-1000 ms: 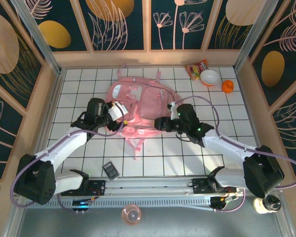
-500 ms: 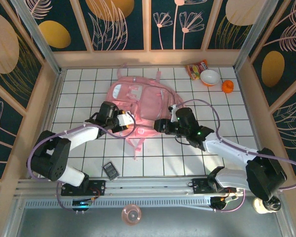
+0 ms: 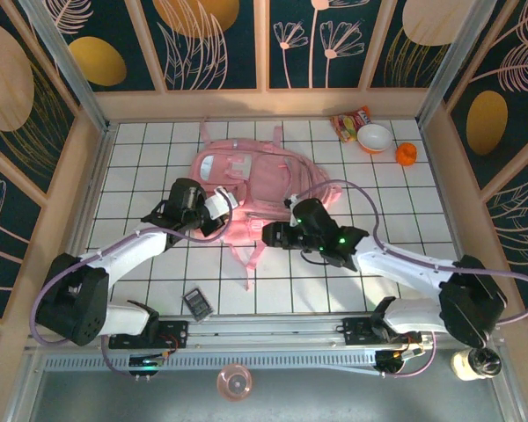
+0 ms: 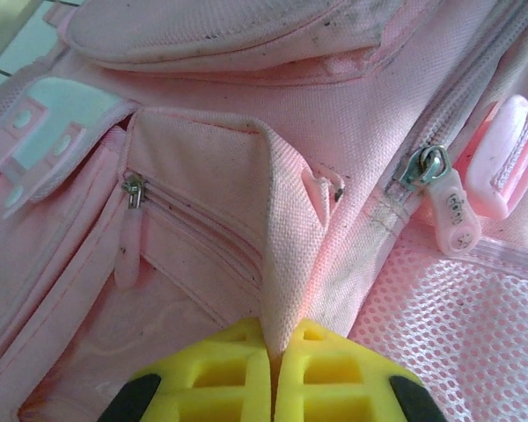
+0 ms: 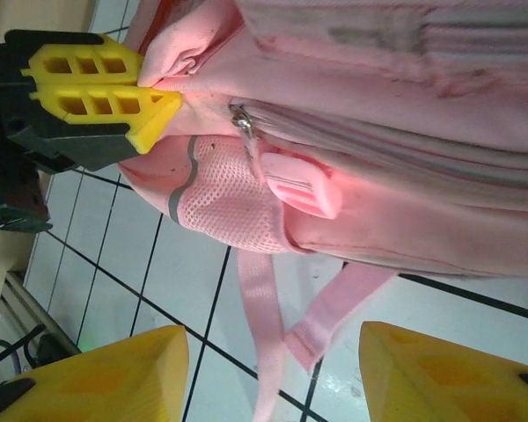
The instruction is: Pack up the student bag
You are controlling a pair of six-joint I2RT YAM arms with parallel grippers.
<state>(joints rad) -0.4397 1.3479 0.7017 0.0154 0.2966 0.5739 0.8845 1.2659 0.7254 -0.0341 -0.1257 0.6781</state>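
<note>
Currently the student bag [image 3: 246, 180] is being kept flat at the middle of the desk [image 3: 141, 167], front pockets upward. Its long axis is running roughly from left to right, with one strap [image 3: 246, 264] trailing toward the near edge. A fabric fold on its left side is being clamped by the left gripper [image 4: 273, 347], whose jaws were standing apart a second ago. The right gripper [image 5: 273, 338], its jaws being held apart, has been shifted nearer and slightly leftward at the bag's near edge. White tiles with dark lines are being enclosed by wood-framed dark panels printed with leaves.
</note>
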